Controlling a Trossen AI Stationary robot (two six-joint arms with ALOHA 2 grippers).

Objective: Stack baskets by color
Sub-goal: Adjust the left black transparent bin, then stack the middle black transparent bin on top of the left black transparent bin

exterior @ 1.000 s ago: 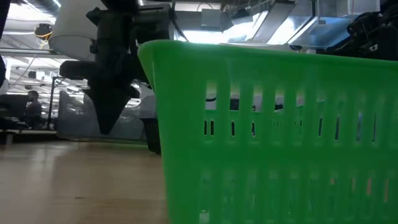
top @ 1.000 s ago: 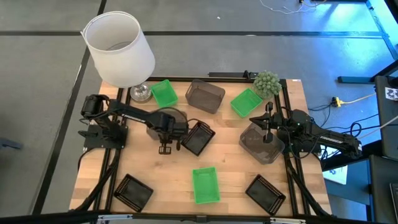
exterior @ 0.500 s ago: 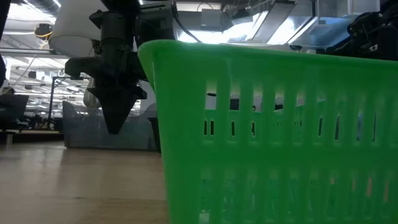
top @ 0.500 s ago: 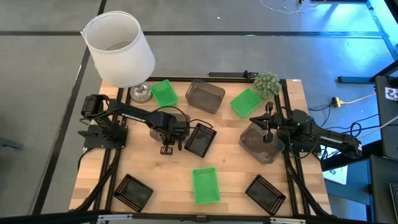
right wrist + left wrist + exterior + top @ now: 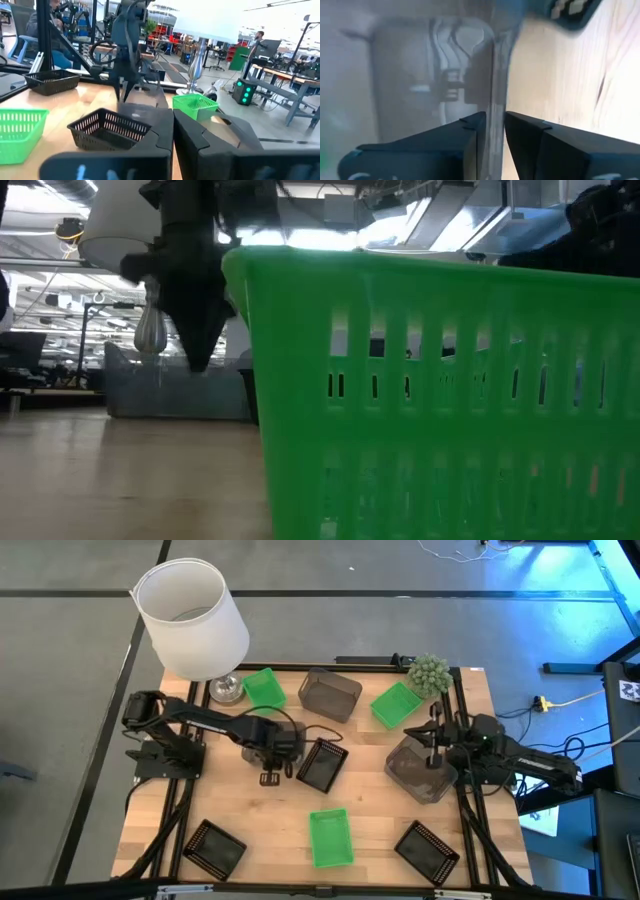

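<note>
- The left gripper (image 5: pixel 269 778) is a little out from the lamp (image 5: pixel 190 615), toward the middle of the table (image 5: pixel 375 815). It sits astride one wall of a grey basket (image 5: pixel 170 388), the nearest grey one to the lamp.
- That basket rests flat on the wood, so it looks set down there as the base for a grey stack. These views don't settle whether the gripper has a hold on the wall or has let go.
- A black basket (image 5: pixel 322 764) lies just beyond it, away from the lamp, and a green basket (image 5: pixel 264 688) lies just beside the lamp's foot. Neither has anything stacked in it.
- The right gripper (image 5: pixel 432 745) waits on the side far from the lamp, above a second grey basket (image 5: pixel 420 770). It is closed with nothing visible in it.
- A third grey basket (image 5: pixel 329 693) lies between the two, along the lamp's edge of the table. My guess is that the other two greys go into the first.
</note>
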